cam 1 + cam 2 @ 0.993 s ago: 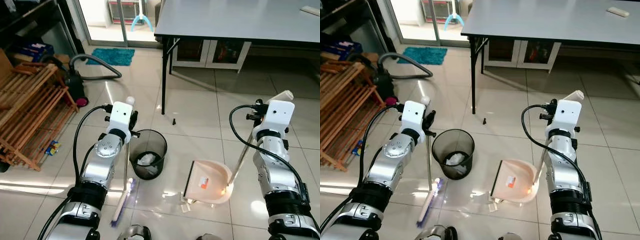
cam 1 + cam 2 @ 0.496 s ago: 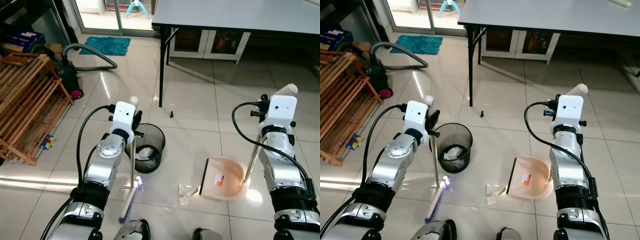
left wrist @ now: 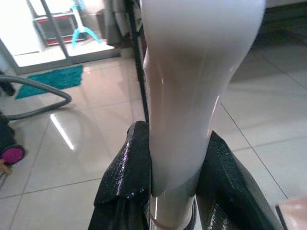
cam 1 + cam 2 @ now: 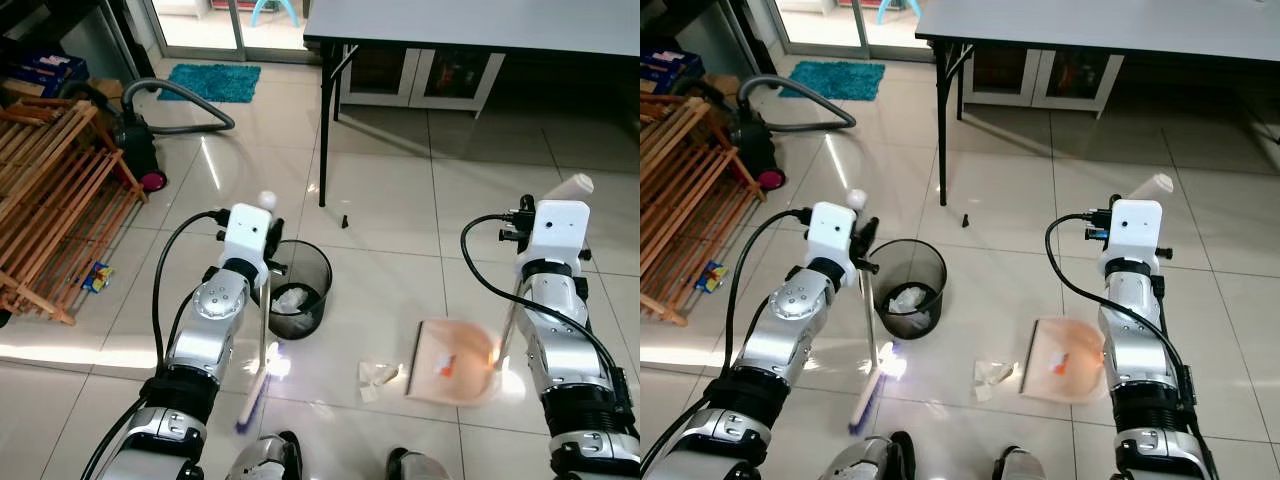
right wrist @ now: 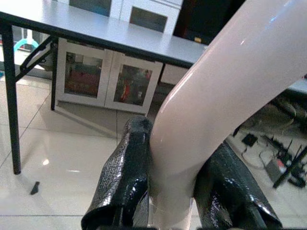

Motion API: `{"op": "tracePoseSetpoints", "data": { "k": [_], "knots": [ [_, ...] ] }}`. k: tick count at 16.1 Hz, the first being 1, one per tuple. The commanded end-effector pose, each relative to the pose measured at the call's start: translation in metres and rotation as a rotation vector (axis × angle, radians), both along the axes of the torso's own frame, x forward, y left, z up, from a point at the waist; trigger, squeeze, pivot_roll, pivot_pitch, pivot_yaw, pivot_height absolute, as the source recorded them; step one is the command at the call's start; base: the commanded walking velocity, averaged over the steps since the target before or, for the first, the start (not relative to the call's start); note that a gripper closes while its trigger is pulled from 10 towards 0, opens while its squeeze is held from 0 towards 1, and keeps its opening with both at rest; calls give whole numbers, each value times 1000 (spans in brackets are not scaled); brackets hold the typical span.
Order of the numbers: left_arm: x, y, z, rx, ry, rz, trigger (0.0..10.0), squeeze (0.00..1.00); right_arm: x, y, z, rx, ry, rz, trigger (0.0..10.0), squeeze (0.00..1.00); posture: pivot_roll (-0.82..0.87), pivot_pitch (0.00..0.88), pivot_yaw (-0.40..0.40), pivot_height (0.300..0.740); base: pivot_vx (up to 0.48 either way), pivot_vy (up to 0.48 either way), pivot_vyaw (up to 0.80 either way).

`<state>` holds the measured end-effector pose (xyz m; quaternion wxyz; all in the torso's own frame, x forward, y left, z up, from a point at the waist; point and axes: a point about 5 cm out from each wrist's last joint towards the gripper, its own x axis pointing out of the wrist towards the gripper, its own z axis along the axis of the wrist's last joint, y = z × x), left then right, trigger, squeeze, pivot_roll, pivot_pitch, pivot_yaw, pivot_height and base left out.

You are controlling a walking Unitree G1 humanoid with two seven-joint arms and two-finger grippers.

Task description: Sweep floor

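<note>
Dustpan (image 4: pixel 450 362) slid away from paper scraps (image 4: pixel 378 376), right claw (image 5: pixel 170 191) pinching its handle, left claw (image 3: pixel 168 187) pinching broom (image 4: pixel 262 340).

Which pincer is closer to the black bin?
Left. The left pincer, shut on the broom handle, sits right by the black bin; the right pincer, gripping the dustpan handle, is far across the floor.

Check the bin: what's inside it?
The bin holds crumpled white paper against its near side. The mesh wall covers anything below the paper, so the bottom can't be seen.
</note>
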<state>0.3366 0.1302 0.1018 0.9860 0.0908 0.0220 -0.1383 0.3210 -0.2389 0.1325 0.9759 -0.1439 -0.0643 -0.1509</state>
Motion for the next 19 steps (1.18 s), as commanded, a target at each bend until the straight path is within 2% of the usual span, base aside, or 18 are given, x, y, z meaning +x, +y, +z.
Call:
{"op": "tracePoseSetpoints", "data": {
  "k": [1, 3, 7, 8, 10, 11, 12, 14, 19],
  "knots": [
    [2, 0, 2, 15, -14, -23, 10000, 0, 1, -1, 4, -65, -19, 11, 10000, 0, -5, 207, 61, 740, 0, 0, 0],
    [4, -4, 3, 11, -18, -41, 10000, 0, 2, 2, 0, -78, -10, 22, 10000, 0, -1, 213, 64, 740, 0, 0, 0],
    [9, -20, 2, 11, 1, -114, 10000, 0, 7, 25, -10, -97, 20, 103, 10000, 0, 6, 244, 86, 740, 0, 0, 0],
    [13, -27, 5, 22, -4, -143, 10000, 0, 9, 32, -11, -94, 19, 123, 10000, 0, -2, 263, 88, 740, 0, 0, 0],
    [20, -32, 12, 42, -26, -160, 10000, 0, 10, 39, -12, -78, 16, 140, 10000, 0, 7, 299, 90, 740, 0, 0, 0],
    [23, -32, 14, 53, -29, -162, 10000, 0, 8, 42, -15, -68, 20, 144, 10000, 0, 8, 288, 91, 740, 0, 0, 0],
    [25, -32, 17, 57, -35, -159, 10000, 0, 5, 44, -19, -52, 25, 149, 10000, 0, 6, 262, 91, 740, 0, 0, 0],
    [29, -34, 22, 47, -53, -164, 10000, 0, 2, 46, -22, 2, 25, 136, 10000, 0, 2, 268, 95, 740, 0, 0, 0],
    [23, -57, 14, -3, -71, -163, 10000, 0, -8, 57, -30, 140, 18, 98, 10000, 0, -25, 214, 98, 740, 0, 0, 0]
  ]
}}
